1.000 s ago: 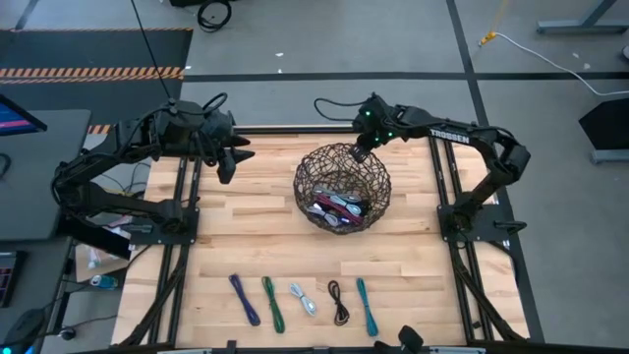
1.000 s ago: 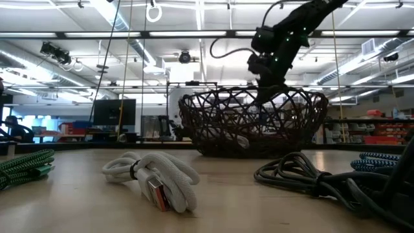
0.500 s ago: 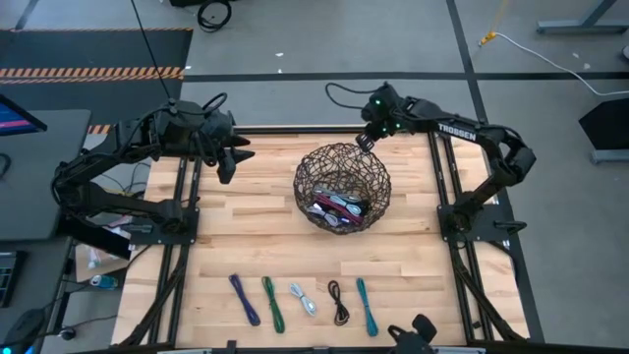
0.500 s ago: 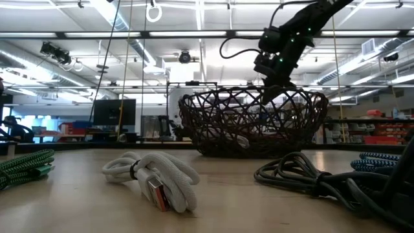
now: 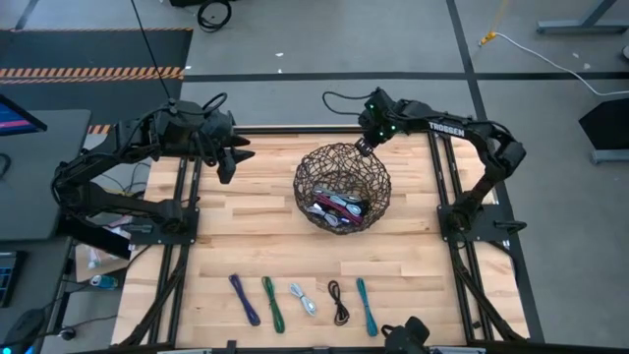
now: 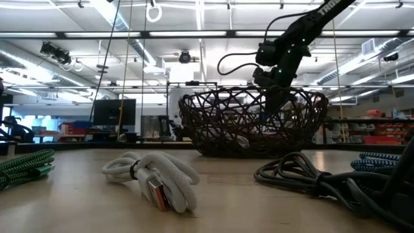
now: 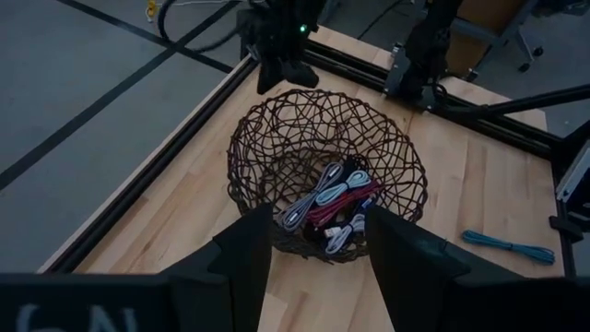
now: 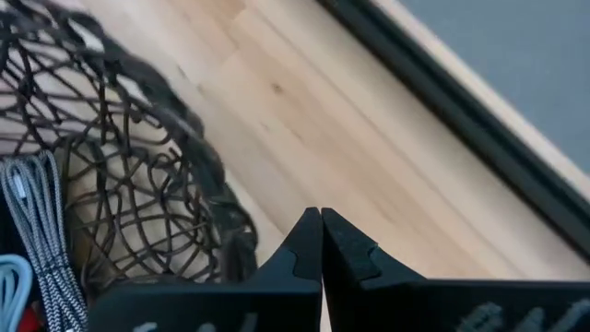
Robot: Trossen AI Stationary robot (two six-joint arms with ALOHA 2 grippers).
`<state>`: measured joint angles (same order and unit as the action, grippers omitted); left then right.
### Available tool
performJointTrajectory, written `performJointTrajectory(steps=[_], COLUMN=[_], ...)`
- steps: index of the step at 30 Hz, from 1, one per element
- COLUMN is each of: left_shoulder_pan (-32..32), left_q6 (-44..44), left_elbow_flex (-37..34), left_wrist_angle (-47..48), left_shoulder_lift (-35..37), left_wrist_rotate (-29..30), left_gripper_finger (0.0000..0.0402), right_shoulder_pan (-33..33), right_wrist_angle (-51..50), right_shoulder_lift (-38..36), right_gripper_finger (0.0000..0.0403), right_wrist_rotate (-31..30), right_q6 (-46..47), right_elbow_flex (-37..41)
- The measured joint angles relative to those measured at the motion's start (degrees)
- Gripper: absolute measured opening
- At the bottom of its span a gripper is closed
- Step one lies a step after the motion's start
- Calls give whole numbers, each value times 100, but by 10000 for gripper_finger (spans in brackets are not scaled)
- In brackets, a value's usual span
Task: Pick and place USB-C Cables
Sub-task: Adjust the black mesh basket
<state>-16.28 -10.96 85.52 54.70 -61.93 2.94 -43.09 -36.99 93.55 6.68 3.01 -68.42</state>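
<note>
**Right claw pinched shut at the basket's far rim, left claw waiting part open**

The right claw [image 5: 362,147] hangs empty at the far right rim of the dark woven wire basket [image 5: 307,167], its two dark fingers [image 8: 309,242] pressed together with nothing between them. The left claw [image 5: 228,169] waits over the far left part of the light wooden worktop [image 5: 246,236], well apart from the basket, jaws part open and empty.

Inside the basket lies a heap of folded USB-C cables [image 7: 332,198]: silvery light blue, magenta and dark ones tangled together. Five more lie in a row along the near edge of the worktop, from left to right: a purple cable [image 5: 244,298], a green cable [image 5: 272,302], a silvery white cable [image 5: 303,298], a black cable [image 5: 339,301] and a teal cable [image 5: 366,306]. They lie apart from one another.
</note>
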Motion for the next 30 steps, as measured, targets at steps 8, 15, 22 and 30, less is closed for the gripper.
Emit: performJointTrajectory(steps=[8,15,22,30], left_shoulder_pan=[-1,-1,-1,1], left_q6=[9,22,22,21], left_elbow_flex=[0,0,0,0], left_wrist_angle=[1,0,0,0], left_shoulder_lift=[0,0,0,0], left_wrist_rotate=[2,2,2,0], left_gripper_finger=[180,180,180,180], right_shoulder_pan=[328,789,1187,1395], right_wrist_angle=[70,433,795,924], right_shoulder_lift=[263,300,300,300], right_gripper_finger=[0,0,0,0], right_wrist_rotate=[46,100,117,-70], right_q6=[69,427,730,744], right_elbow_flex=[-2,-2,-2,-2])
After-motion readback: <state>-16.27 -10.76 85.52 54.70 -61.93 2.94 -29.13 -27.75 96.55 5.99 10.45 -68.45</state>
